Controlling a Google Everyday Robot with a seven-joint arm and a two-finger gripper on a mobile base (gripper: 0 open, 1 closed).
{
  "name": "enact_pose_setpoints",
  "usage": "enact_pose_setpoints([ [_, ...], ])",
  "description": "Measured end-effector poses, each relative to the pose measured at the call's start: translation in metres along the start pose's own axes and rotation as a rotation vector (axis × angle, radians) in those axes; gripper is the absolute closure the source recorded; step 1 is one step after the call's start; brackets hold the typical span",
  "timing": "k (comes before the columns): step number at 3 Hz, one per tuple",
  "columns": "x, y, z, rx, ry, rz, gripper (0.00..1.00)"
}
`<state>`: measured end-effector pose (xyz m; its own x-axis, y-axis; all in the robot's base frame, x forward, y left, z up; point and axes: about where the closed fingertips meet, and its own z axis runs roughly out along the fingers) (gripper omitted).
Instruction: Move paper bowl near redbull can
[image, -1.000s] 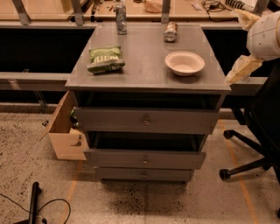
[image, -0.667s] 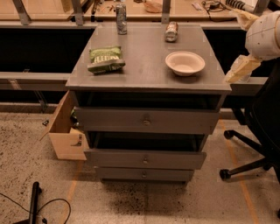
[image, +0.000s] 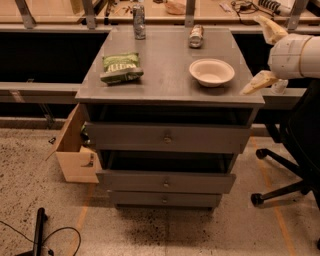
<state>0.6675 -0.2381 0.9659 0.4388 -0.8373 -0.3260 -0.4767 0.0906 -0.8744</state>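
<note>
Grey drawers carry the table (image: 165, 80), which stands on a speckled floor. At its right edge hangs the tool (image: 252, 56), its two pale fingers (image: 260, 81) spread wide with nothing between them. The paper bowl (image: 211, 72) sits near it, on the table's right front part. Behind the bowl, apart from it at the back edge, is the redbull can (image: 196, 36). Farther left are a mottled grey can (image: 139, 21) and a green snack bag (image: 121, 67).
</note>
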Motion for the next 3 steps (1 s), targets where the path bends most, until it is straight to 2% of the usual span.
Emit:
enact_pose_setpoints([
  [1, 0.009, 0.009, 0.028, 0.056, -0.065, -0.092, 0.17],
  [2, 0.024, 0.02, 0.055, 0.081, -0.067, -0.162, 0.36],
  [3, 0.037, 0.022, 0.073, 0.101, -0.057, -0.218, 0.46],
])
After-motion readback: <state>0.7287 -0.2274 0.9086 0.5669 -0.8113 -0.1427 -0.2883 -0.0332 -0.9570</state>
